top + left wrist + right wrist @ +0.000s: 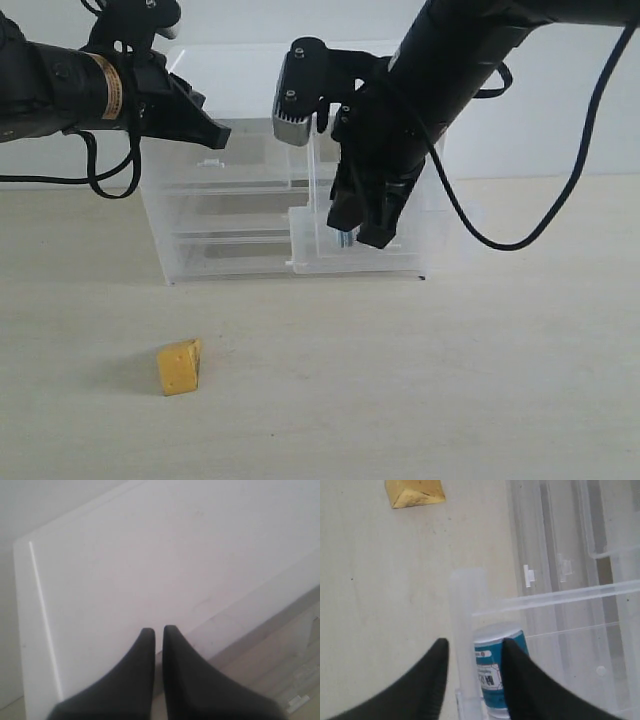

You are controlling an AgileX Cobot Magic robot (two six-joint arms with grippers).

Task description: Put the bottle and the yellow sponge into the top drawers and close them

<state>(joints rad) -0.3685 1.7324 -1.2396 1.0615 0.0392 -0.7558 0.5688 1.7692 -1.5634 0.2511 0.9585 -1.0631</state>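
Observation:
The yellow sponge (180, 367) (415, 492) lies alone on the table in front of the cabinet. The right top drawer (310, 262) is pulled out, and the bottle (346, 238) (492, 672), teal with a white label, rests inside it just behind the front wall (465, 630). My right gripper (360, 230) (474, 644) hangs over that drawer, open, with one finger outside the front wall and the other beside the bottle. The left top drawer (215, 165) is pushed in. My left gripper (222, 135) (159, 630) is shut and empty above the cabinet's white top (150, 555).
The translucent cabinet (160, 230) stands at the back of the pale table (450, 380); two full-width drawers sit below the top ones. A black cable (520, 240) hangs from the right arm in a loop. Small white clip handles (529, 575) show through the plastic.

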